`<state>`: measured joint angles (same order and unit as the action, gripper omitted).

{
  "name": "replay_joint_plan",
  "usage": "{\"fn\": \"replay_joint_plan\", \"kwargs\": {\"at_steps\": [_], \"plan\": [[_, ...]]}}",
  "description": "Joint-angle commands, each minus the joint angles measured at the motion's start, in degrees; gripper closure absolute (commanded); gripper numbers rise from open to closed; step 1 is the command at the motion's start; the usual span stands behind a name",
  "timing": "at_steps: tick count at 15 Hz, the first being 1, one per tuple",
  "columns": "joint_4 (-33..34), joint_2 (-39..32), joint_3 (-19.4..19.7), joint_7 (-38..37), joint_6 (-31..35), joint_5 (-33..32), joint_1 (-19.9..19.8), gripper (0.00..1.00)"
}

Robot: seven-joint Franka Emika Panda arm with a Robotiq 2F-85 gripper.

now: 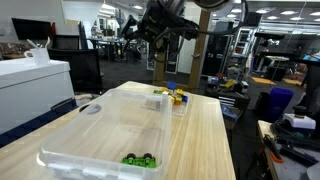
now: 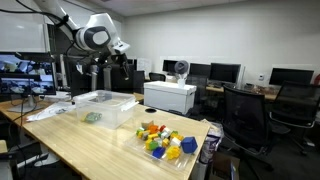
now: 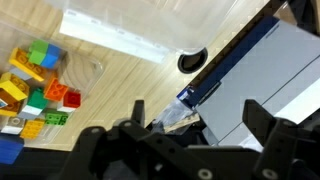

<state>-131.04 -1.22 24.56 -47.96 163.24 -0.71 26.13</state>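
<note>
Hand point(image 3: 195, 118) wide open, empty, above table point(image 3: 115, 95) nr blocks point(image 3: 35, 85).

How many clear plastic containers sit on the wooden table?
2: a large bin holding a green piece, and a small tray of coloured blocks next to it. None seem hidden.

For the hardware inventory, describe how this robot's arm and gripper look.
The arm is white, built of rounded, tubular segments with darker bands at the joints. The gripper is black, with two blocky, angular fingers on a dark body. No markings are legible, and black cables loop around the arm.
</note>
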Motion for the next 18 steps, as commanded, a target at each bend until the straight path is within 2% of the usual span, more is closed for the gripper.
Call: {"fn": "replay_joint_plan", "kwargs": {"at_steps": [1, 3, 6, 8, 10, 11, 12, 13, 18], "plan": [[2.9, -0.3, -14.5, 8.4, -7.0, 4.5, -8.0, 0.00], [6.6, -4.8, -24.3, 15.4, -12.4, 7.5, -11.6, 0.00], [7.0, -7.2, -27.8, 21.0, -16.0, 6.8, -12.5, 0.00], [3.7, -6.4, -30.5, 25.7, -17.3, 5.2, -12.0, 0.00], [1.5, -4.8, -31.3, 28.5, -16.2, 4.5, -12.2, 0.00], [-1.7, -2.5, -32.0, 30.2, -14.7, 4.6, -12.4, 0.00], [-1.9, -2.3, -31.2, 28.1, -14.4, 1.6, -12.2, 0.00], [1.5, -5.5, -31.9, 27.7, -15.8, 3.5, -12.2, 0.00], [1.1, -5.4, -32.0, 27.3, -15.6, 2.8, -12.2, 0.00]]}}
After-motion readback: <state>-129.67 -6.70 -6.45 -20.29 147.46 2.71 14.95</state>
